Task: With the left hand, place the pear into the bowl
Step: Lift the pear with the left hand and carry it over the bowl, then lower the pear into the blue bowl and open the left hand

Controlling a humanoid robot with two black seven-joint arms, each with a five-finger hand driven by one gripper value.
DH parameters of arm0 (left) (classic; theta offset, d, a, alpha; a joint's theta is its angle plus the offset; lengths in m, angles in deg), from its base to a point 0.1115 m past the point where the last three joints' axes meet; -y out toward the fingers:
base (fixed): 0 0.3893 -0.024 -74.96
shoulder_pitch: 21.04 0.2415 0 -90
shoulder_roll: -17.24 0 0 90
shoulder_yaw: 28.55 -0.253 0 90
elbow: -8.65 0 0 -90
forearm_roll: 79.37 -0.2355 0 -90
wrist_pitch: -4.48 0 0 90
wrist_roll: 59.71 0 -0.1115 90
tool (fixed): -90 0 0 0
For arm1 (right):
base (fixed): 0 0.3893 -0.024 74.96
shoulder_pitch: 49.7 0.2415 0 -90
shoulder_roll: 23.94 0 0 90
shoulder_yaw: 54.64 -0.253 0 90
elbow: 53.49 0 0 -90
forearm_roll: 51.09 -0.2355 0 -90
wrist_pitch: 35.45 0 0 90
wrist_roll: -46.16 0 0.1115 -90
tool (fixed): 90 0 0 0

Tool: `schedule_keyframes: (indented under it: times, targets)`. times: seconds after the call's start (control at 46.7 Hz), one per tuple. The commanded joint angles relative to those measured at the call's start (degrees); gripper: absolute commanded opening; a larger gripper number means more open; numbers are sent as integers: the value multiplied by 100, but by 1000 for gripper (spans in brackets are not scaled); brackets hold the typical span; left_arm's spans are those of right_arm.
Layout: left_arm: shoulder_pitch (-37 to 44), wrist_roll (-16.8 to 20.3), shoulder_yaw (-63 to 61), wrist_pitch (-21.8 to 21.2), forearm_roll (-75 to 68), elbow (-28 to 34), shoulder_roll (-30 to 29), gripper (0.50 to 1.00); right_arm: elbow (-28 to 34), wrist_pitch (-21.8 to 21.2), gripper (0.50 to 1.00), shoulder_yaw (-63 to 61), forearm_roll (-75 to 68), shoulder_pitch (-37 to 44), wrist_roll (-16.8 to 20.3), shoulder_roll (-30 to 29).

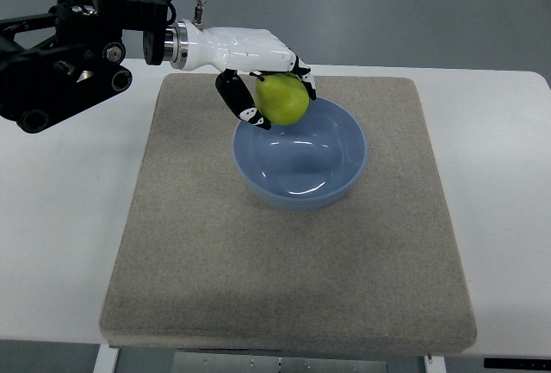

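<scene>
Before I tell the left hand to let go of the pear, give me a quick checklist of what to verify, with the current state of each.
1. Grip: left hand has its fingers closed around the pear. Ok.
2. Position: the pear shows over the far left rim of the bowl, not over its middle. Not ok; shift it toward the centre first.
3. Bowl inside: nothing in it. Ok.
4. Bowl footing: upright on the mat, well inside its edges. Ok.
5. Height of the pear above the bowl: cannot tell from this one steep view.
6. Right hand: not in view, so nothing of it is near the bowl. Ok.
</scene>
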Motion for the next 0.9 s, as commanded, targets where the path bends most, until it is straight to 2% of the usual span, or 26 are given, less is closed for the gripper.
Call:
schedule_keyframes:
  times: [0.0,0.407,0.621,0.878]
  targets:
    - [46,1,-63,9,-33,-5,74,500,-5,0,924,0,0,0,0,0]
    - [274,-52,-283,18,-103,74,250,500,4,0,924,0,0,0,0,0]
    - [309,-61,-354,9,-103,408,417,500,-5,0,924,0,0,0,0,0]
    - [406,-61,-389,9,-94,443,488,500,-5,0,924,0,0,0,0,0]
